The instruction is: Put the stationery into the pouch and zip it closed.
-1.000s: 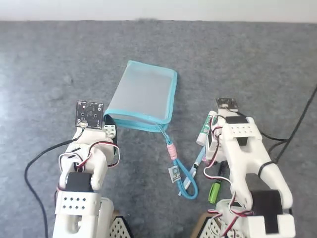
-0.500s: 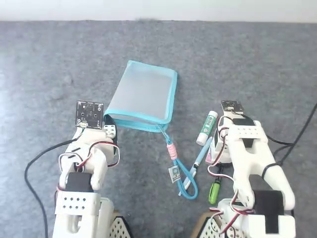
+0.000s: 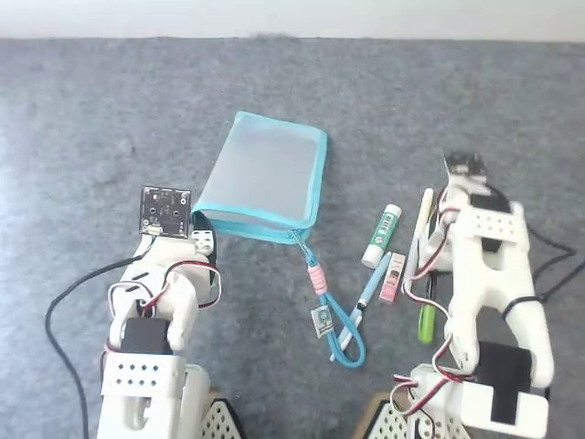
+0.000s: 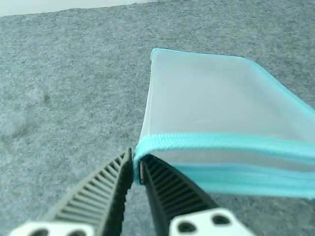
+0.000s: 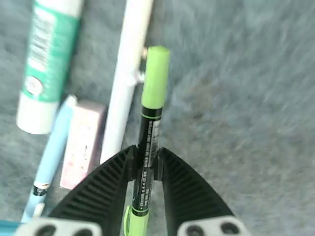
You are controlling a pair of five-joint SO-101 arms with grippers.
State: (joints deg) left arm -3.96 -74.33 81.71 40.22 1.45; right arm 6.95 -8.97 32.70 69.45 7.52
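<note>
Right hand (image 5: 145,158) on black, lime-capped pen (image 5: 148,129); left hand (image 4: 137,160) on teal-edged pouch (image 4: 216,98).

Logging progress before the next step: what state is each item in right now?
pouch, unzipped, edge clamped in left end effector
green marker, capped, clamped in right end effector
glue stick, lying loose
white pen, lying loose
blue pen, lying loose
eraser, lying loose

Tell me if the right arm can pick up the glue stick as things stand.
Probably not yet. The right gripper is shut on the green pen, so it has no free grip. The glue stick itself lies uncovered, just beyond the white pen, close to that arm.
</note>
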